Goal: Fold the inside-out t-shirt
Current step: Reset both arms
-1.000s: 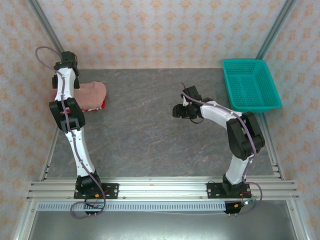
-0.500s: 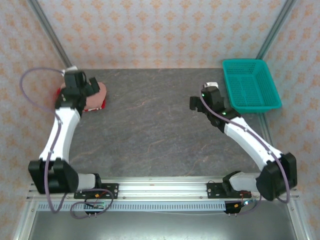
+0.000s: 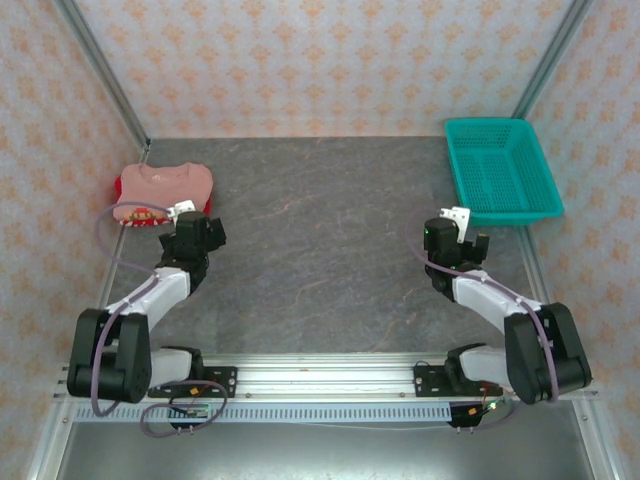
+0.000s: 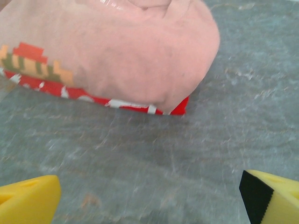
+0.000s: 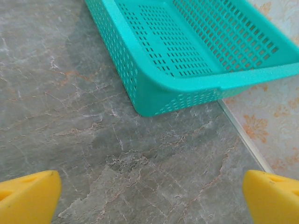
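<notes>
Currently: t-shirt (image 3: 160, 186), pink, folded, far-left on surface (image 3: 320, 250); soft, light, limp, so take by hem. Both jaws wide, empty.

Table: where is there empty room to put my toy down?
The grey middle of the table is bare, between the pink t-shirt and the teal basket. Crowded: the far-left corner, shirt on a red garment, and the basket's far-right corner.
</notes>
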Robot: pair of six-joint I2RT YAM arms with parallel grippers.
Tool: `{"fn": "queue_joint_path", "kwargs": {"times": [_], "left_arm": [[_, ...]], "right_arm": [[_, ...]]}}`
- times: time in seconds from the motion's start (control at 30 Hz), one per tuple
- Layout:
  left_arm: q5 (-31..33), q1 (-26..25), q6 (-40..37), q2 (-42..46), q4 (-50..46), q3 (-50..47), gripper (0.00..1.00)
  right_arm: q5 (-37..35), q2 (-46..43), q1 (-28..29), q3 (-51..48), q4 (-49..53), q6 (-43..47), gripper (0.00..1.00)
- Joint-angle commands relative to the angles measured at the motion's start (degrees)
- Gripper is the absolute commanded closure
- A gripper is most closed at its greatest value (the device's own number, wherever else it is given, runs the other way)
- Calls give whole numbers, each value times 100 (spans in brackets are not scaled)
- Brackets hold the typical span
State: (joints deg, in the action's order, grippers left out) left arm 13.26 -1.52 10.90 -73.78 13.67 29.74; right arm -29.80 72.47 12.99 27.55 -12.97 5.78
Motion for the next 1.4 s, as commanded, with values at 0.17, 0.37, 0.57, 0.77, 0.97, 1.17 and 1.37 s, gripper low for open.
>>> {"fn": "queue_joint_path", "kwargs": {"times": [0.17,0.37,0.57,0.77,0.97,1.17,1.37], "left_arm": [[-76,-112,-695,-293,1764,-421,0],[-248,-94,-892,-822,3347,-962,0],[-341,-127,-1005,-1175,2979,-591,0],[-324,-147,-1013,-1173,2967,-592,0],[-321,-147,-1021,-1180,2987,-595,0],[-315,-147,-1021,-1183,2992,-599,0],[-315,-151,-1024,-1183,2992,-601,0]], "right_arm": [[1115,513,-621,-442,-2413,19,1],[2254,740,-807,-681,-3206,-91,1],[2229,1466,-922,-428,-3253,-277,1],[2418,1468,-1062,-382,-3182,-349,1],[2415,1485,-1062,-390,-3242,-339,1],[2426,1481,-1062,-389,-3234,-341,1],[2426,1486,-1062,-392,-3229,-333,1]]}}
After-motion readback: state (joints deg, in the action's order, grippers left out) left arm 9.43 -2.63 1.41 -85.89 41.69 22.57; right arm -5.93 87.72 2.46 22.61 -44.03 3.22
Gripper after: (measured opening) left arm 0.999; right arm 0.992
